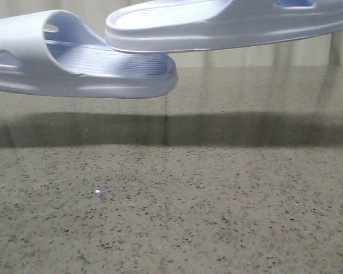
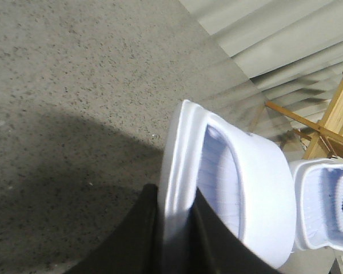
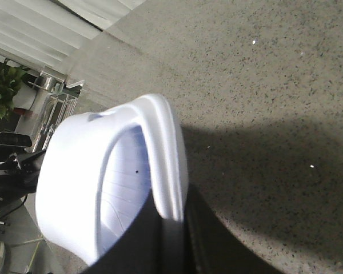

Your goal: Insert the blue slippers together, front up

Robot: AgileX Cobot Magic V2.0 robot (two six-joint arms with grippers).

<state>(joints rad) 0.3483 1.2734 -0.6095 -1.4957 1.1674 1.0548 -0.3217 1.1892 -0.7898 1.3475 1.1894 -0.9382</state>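
Speckled grey worktop [image 1: 177, 217], both blue slippers held in the air above it. We list left fingers [image 2: 171, 240] pinched on the left slipper [image 1: 74, 57], right fingers [image 3: 171, 240] pinched on the right slipper [image 1: 228, 25], the two overlapping at their tips. We judge the step alignment before insertion; next we need one end steered under the other's strap.

We're seeing both blue slippers [image 1: 80, 57] [image 1: 228, 25] as moulded foam: matt, smooth on the strap and sidewall, with fine ribbing on the footbed. Above the slippers' shadow, the table [image 1: 217, 217] is reading as speckled stone-like terrazzo, grainy in pattern, and it's picking up a soft reflection, so semi-polished rather than dull. The left gripper's fingers [image 2: 134, 240] are looking like plain black matt plastic or rubber; same for the right gripper's fingers [image 3: 208, 245]. Beyond the table edge, we're making out a bare light wooden frame [image 2: 326, 123].
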